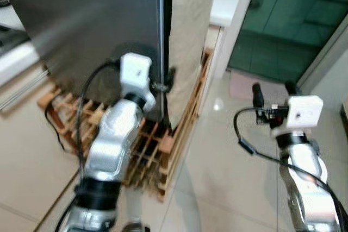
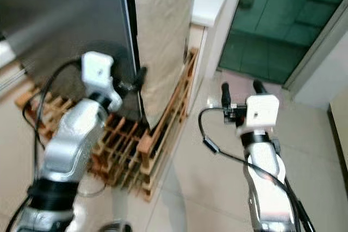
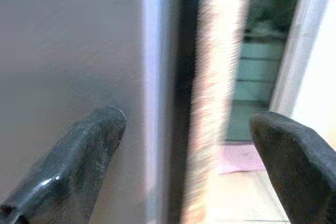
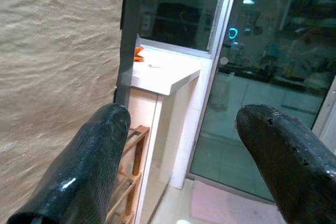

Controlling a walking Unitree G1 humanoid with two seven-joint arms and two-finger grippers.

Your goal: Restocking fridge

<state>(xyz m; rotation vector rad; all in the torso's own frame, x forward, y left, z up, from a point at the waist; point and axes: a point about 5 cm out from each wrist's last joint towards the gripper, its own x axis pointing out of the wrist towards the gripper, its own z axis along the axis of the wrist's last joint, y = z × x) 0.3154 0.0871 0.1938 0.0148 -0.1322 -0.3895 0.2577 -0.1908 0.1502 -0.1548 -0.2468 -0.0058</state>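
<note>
The fridge's dark grey door (image 1: 92, 20) stands shut in front of me, its right edge (image 3: 155, 77) a pale vertical strip. My left gripper (image 1: 164, 81) is at that edge, low on the door, open, with one finger (image 3: 79, 156) over the door face and the other finger (image 3: 294, 161) past the edge. My right gripper (image 1: 273, 92) is held up over the floor, well right of the fridge, open with nothing between its fingers (image 4: 89, 166).
A beige cloth-covered upright (image 1: 190, 31) stands right beside the fridge edge. A wooden slatted rack (image 1: 163, 150) lies at the fridge's foot. A white counter (image 4: 163, 77), a green glass door (image 1: 288, 14) and a pink mat (image 1: 244, 85) lie to the right, with tiled floor (image 1: 217, 177) between.
</note>
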